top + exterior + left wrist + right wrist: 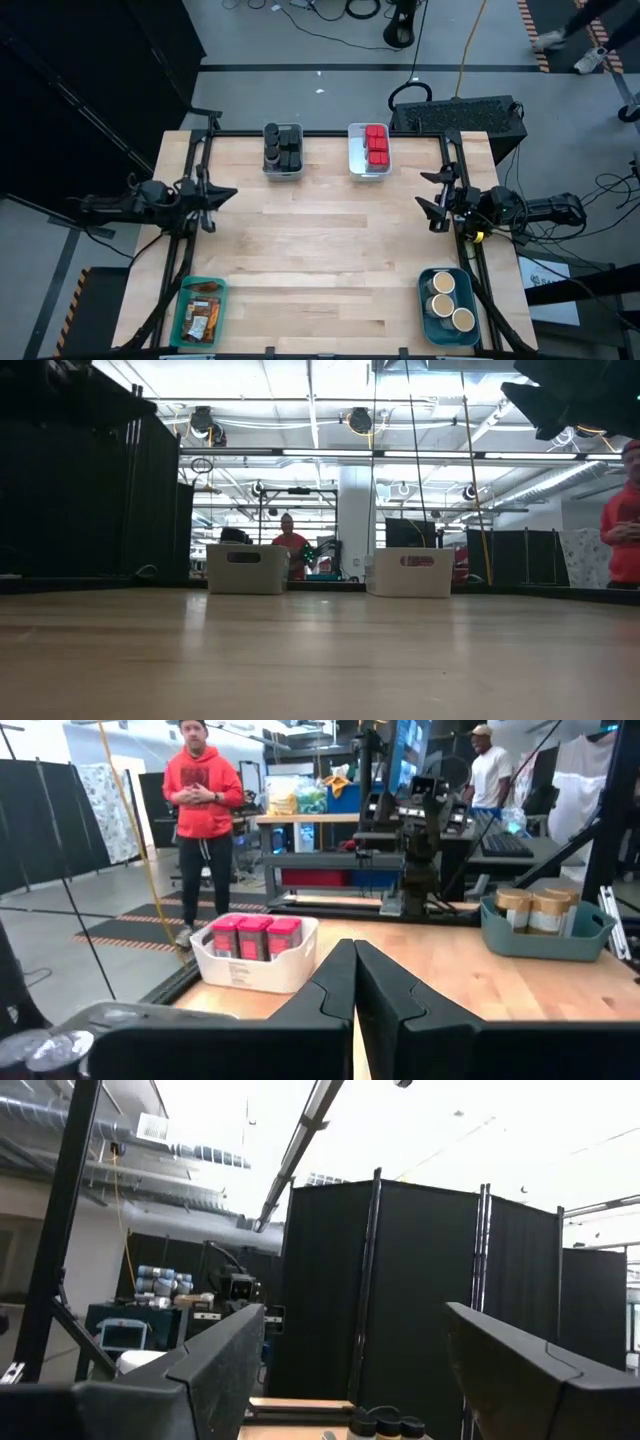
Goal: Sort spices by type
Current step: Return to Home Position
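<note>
The spices sit sorted in four bins. Dark jars fill a grey bin at the far edge, and red tins fill a white bin beside it. Brown-orange packets lie in a teal bin at the near left. Tan-topped jars stand in a blue bin at the near right. My left gripper hovers shut and level at the table's left side, holding nothing. My right gripper hovers open at the right side, tipped upward, with nothing between its fingers.
The middle of the wooden table lies between the two arms. Black frame rails run along both sides. People stand in the room beyond the table, one in a red top. The low view shows the two far bins from table height.
</note>
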